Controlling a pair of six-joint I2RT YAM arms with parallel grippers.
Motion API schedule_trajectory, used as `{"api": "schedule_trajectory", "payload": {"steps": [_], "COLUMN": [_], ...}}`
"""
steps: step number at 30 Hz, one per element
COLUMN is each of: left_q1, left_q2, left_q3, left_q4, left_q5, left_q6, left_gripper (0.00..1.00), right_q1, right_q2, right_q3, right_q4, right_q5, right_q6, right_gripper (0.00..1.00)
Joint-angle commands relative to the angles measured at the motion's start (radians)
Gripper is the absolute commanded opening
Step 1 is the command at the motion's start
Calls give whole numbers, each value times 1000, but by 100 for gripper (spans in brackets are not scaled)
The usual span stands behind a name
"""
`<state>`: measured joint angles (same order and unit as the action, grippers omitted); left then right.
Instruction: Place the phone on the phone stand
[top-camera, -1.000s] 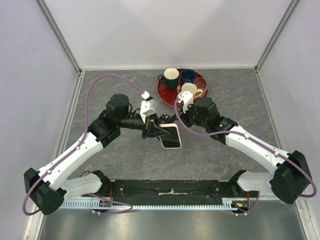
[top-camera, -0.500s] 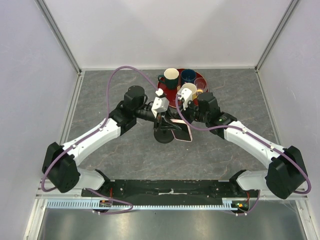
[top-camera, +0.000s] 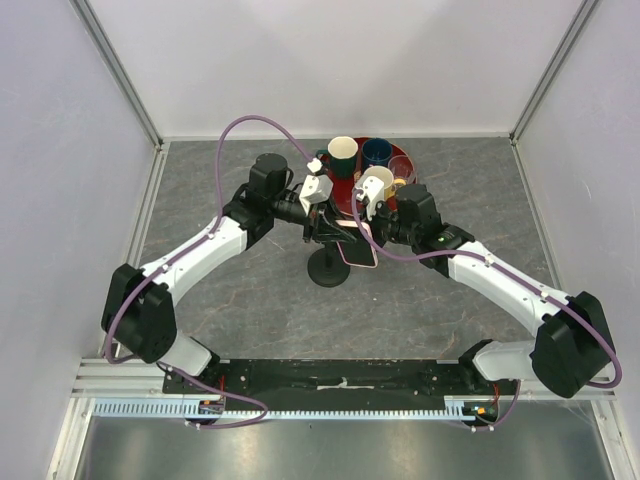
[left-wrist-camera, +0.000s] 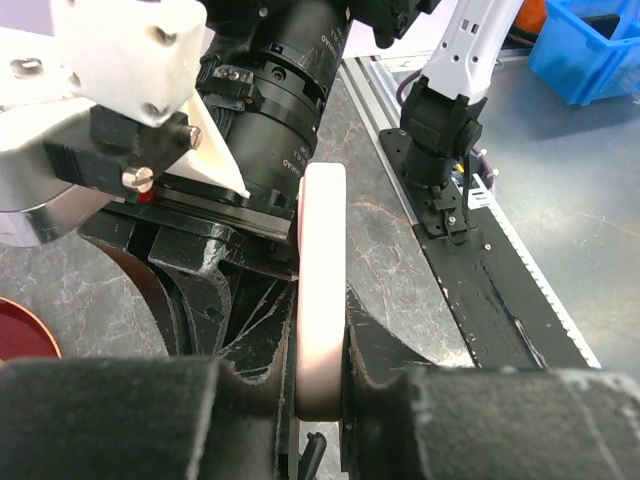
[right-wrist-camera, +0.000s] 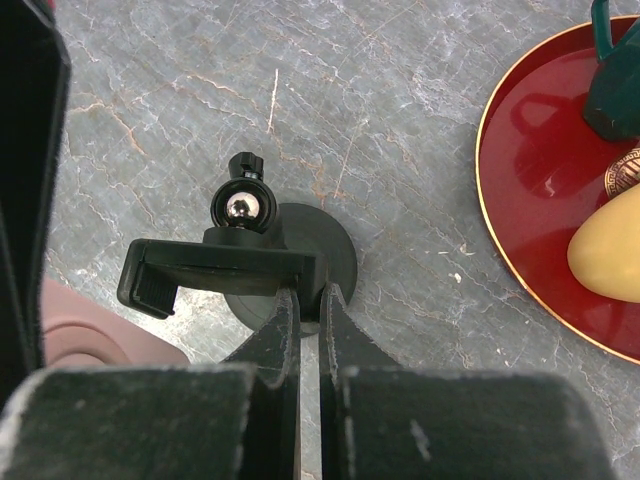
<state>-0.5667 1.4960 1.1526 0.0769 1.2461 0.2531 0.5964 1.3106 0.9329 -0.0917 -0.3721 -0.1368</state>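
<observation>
The phone (top-camera: 357, 250), black screen in a pale pink case, is held by my left gripper (top-camera: 338, 232) just above the phone stand, whose round black base (top-camera: 328, 272) rests on the grey table. In the left wrist view the phone (left-wrist-camera: 320, 260) stands edge-on, clamped between the left gripper (left-wrist-camera: 320, 345) jaws. My right gripper (right-wrist-camera: 309, 296) is shut on the right end of the stand's cradle (right-wrist-camera: 220, 272), which sits over the ball joint (right-wrist-camera: 243, 208) and disc base (right-wrist-camera: 335, 255). A pink corner of the phone (right-wrist-camera: 95, 335) shows at the lower left.
A red round tray (top-camera: 408, 190) sits just behind both grippers with a green mug (top-camera: 342, 155), a blue mug (top-camera: 377, 152), a cream mug (top-camera: 378, 178) and a clear glass (top-camera: 402, 167). The tray's rim (right-wrist-camera: 500, 215) lies close to the stand's right.
My left arm has carried the phone right and then back toward the tray, so it now hangs over the stand. The stand's base has come into sight. The right gripper has barely moved.
</observation>
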Motion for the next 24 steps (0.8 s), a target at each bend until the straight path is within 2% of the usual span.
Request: {"api": "schedule_trajectory", "payload": {"steps": [1,14,24], "left_q1": [8,41,50], "left_q2": [9,33,-29], "left_q3": [35,-17,-90], "left_q4": [46,69,31], "left_q5": [47,-27,-117], "left_q6": [64,107,166], "left_gripper": [2,2,2], "right_q1": [6,2,2], "right_q2": [27,18,4], "right_q3": [15,-6,-23], "right_q4": [-91,-77,-57], "right_q5": [-90,-103,-103], "right_q6": [19,26,43], "right_gripper": [0,0,0]}}
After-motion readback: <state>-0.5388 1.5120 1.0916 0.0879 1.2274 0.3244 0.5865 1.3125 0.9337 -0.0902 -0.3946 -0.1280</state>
